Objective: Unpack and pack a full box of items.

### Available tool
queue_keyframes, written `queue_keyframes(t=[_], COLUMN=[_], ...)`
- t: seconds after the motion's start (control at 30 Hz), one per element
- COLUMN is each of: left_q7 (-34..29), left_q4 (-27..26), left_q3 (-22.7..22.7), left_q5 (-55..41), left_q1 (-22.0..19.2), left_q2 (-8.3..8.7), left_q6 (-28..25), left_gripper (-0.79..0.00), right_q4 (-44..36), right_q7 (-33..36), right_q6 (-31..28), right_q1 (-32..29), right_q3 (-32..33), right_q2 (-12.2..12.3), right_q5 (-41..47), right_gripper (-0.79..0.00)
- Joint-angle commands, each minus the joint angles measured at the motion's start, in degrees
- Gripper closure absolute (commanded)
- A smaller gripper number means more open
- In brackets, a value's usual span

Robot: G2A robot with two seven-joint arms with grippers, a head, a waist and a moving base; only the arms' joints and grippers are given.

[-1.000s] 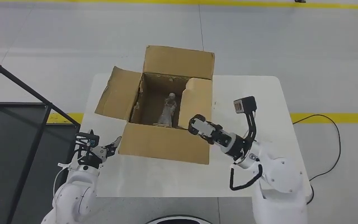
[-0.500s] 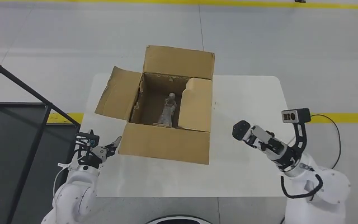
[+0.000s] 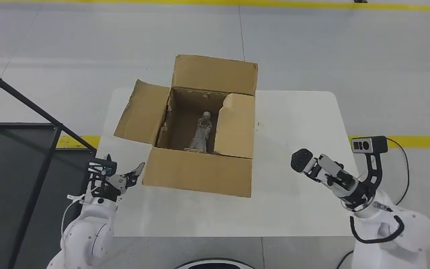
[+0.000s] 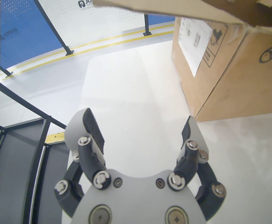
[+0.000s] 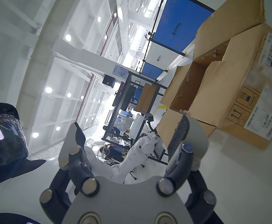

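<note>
left gripper and right gripper, fingers apart and empty, either side of the open cardboard box

We see a white table standing on a pale grey floor. A thin yellow line crosses the floor well beyond it, and a broader yellow stripe shows on both sides of the table. To the left, a black metal frame stands over a dark panel. A black cable curls on the floor to the right. From the left wrist we make out a blue panel and a white perforated board on black posts. From the right wrist we see ceiling lights and a black rack.
</note>
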Motion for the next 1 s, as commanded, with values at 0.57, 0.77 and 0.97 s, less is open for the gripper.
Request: queue_keyframes(t=[0.57,0.77,0.97], left_q7=[-16.35,-29.78,-50.46], left_q4=[-10.01,-14.27,-16.88], left_q3=[-10.76,-18.7,-23.89], left_q5=[-1.95,-20.34,-35.01], left_q1=[4.51,1.53,-2.79], left_q2=[1.12,1.78,3.12], left_q6=[-8.89,-15.57,-17.35], left_gripper=[-0.785,-0.785,-0.785], right_q4=[0.0,0.0,0.0], right_q7=[0.0,0.0,0.0], right_q6=[0.0,0.0,0.0], right_q1=[0.0,0.0,0.0], right_q3=[0.0,0.0,0.0], right_q2=[0.0,0.0,0.0], right_q5=[0.01,0.01,0.01], right_gripper=[-0.785,-0.785,-0.785])
